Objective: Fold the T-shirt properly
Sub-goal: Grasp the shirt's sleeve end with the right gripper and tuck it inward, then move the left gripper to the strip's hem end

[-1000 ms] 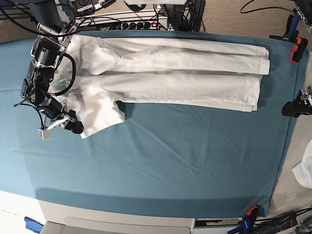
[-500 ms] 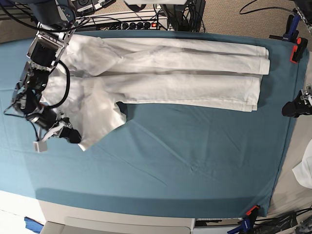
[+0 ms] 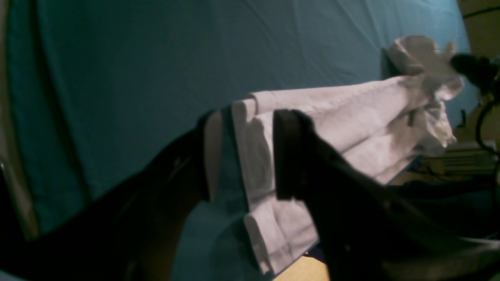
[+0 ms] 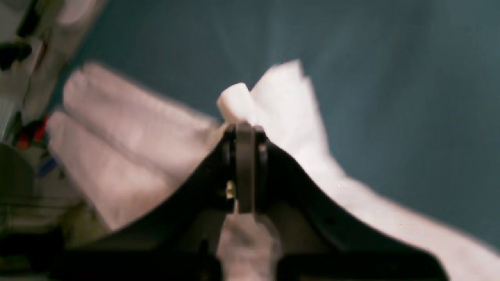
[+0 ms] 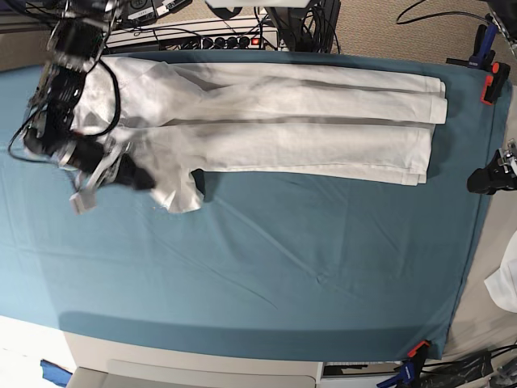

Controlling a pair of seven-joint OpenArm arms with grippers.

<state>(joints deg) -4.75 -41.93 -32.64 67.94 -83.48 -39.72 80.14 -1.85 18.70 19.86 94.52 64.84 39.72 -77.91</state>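
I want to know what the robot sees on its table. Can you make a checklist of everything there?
Surface: teal cloth covers the table, lightly creased, held by clamps at its edges.
Job's things: white T-shirt lies folded into a long strip along the far side; one sleeve end is bunched.
Clutter: a small white cloth sits off the teal cloth at the base view's right edge.
Grippers: right gripper is shut on the T-shirt's sleeve end; left gripper is apart from the shirt's folded end, jaws spread, holding nothing.
Cables: black cables loop along the right arm; more wires lie behind the table.
Surroundings: a power strip sits behind the table.
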